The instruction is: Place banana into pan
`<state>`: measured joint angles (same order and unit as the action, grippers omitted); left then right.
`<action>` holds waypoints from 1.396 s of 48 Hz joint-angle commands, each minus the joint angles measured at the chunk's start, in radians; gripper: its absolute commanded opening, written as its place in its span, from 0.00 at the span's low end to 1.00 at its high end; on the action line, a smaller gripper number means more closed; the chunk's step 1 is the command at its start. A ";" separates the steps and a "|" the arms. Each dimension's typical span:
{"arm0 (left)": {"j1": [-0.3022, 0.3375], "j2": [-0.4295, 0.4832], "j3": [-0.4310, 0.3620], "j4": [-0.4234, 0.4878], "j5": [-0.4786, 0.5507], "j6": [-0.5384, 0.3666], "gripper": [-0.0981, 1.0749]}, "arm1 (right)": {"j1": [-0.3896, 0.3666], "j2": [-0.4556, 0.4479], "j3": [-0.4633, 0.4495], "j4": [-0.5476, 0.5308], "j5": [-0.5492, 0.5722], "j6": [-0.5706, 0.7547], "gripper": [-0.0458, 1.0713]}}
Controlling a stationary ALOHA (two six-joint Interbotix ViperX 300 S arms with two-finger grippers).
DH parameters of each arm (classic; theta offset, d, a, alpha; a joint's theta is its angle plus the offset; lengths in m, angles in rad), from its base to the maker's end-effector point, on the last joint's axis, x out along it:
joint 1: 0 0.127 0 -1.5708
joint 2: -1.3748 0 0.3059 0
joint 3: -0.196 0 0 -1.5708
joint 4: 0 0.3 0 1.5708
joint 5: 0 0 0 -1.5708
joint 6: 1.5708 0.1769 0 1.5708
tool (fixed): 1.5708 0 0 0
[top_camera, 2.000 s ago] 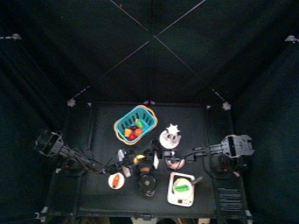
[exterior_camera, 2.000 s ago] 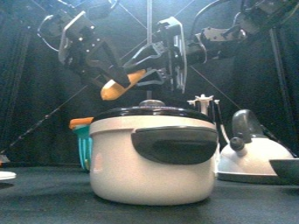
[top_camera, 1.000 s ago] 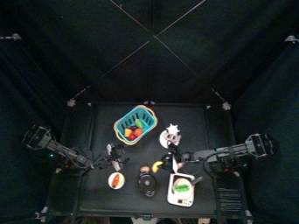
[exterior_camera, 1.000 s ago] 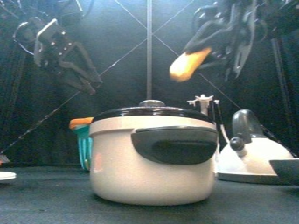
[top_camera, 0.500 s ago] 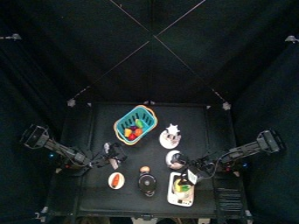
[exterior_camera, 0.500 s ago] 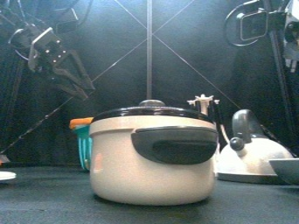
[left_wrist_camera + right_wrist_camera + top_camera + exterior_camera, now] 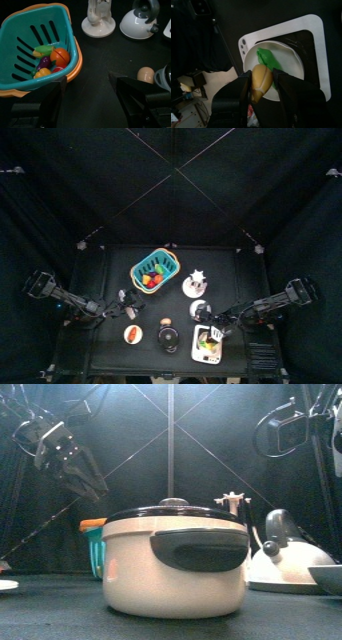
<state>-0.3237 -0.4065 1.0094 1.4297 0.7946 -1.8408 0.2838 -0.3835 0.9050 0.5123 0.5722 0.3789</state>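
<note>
- Banana (image 7: 261, 80): small yellow toy piece, pinched between the right gripper's (image 7: 263, 86) jaws and held lengthwise along them.
- It hangs over the white board (image 7: 314, 30), above the green item (image 7: 268, 57). It is over the pan (image 7: 167, 337).
- Handling, judged: light, rigid, smooth moulded surface, so it is likely to slip or swivel if the squeeze is light. It does not look fragile.
- Hold: the grip across the thick middle looks sound; the tapered ends would squirt out.
- Left gripper (image 7: 87, 82): jaws wide apart with nothing between them, near the teal basket (image 7: 23, 30).
- Pan sits on the board.
</note>
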 commanded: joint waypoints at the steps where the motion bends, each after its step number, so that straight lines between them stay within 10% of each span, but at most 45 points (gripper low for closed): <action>1: 0.011 -0.003 -0.011 -0.003 0.006 -0.002 0.93 | 0.005 0.000 -0.031 -0.002 0.009 0.002 0.61; 24: 0.009 -0.006 -0.014 -0.046 0.006 -0.002 0.93 | 0.008 0.014 -0.060 -0.081 0.012 0.000 0.94; 67: 0.038 -0.037 0.005 -0.049 0.020 -0.003 0.93 | -0.038 -0.005 -0.107 -0.325 -0.196 -0.005 0.94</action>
<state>-0.2884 -0.4295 1.0293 1.3806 0.8099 -1.8392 0.2531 -0.3682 0.8283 0.1933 0.3927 0.3774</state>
